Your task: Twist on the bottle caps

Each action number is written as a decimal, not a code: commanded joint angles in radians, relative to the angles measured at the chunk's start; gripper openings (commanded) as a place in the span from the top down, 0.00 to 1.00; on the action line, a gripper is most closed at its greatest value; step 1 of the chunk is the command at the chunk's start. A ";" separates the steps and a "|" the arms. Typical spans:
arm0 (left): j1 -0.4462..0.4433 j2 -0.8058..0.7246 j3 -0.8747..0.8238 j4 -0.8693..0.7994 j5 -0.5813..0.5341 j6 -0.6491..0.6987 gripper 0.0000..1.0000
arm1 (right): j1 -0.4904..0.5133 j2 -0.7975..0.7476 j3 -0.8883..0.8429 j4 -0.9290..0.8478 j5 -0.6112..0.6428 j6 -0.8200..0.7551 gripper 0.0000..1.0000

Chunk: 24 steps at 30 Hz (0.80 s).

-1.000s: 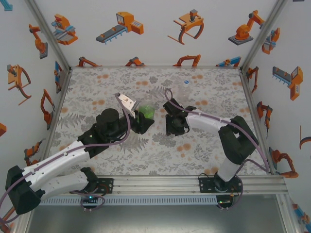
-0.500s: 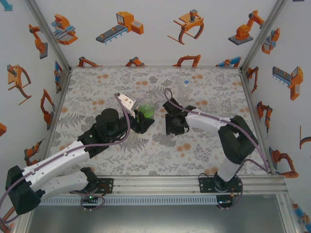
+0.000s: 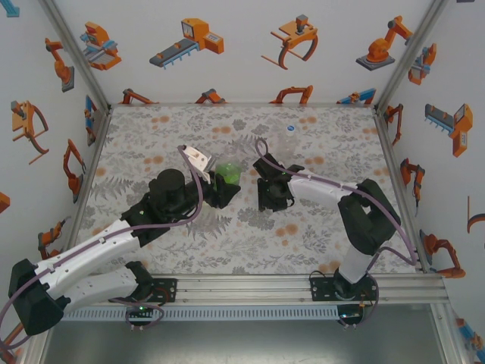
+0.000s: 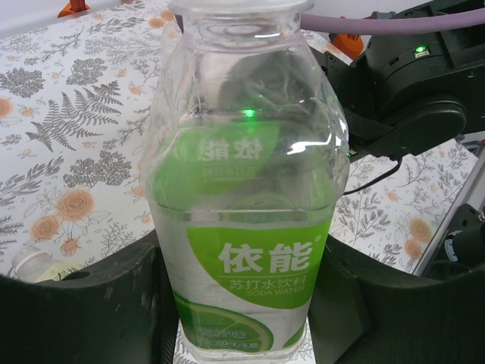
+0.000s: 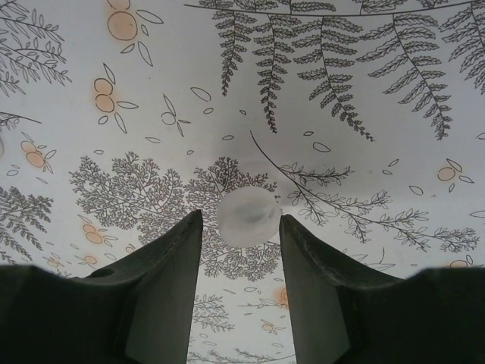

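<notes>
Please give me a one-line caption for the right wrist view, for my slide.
Right gripper poised over a white bottle cap lying between its fingertips on the fern-patterned table.

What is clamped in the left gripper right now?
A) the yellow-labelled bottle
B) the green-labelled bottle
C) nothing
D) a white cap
B: the left wrist view shows the left gripper closed against both sides of the green-labelled bottle.
</notes>
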 commanded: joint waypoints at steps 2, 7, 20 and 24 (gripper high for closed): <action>0.007 -0.012 -0.002 0.023 0.020 -0.007 1.00 | 0.009 0.018 0.027 -0.006 0.010 -0.020 0.55; 0.007 -0.010 -0.001 0.023 0.021 -0.009 1.00 | 0.009 0.029 0.024 -0.001 0.007 -0.021 0.55; 0.010 -0.010 -0.001 0.019 0.025 -0.011 1.00 | 0.009 0.011 -0.011 0.034 -0.023 0.003 0.70; 0.010 -0.011 0.001 0.017 0.022 -0.010 1.00 | 0.005 -0.009 -0.022 0.067 -0.070 0.027 0.74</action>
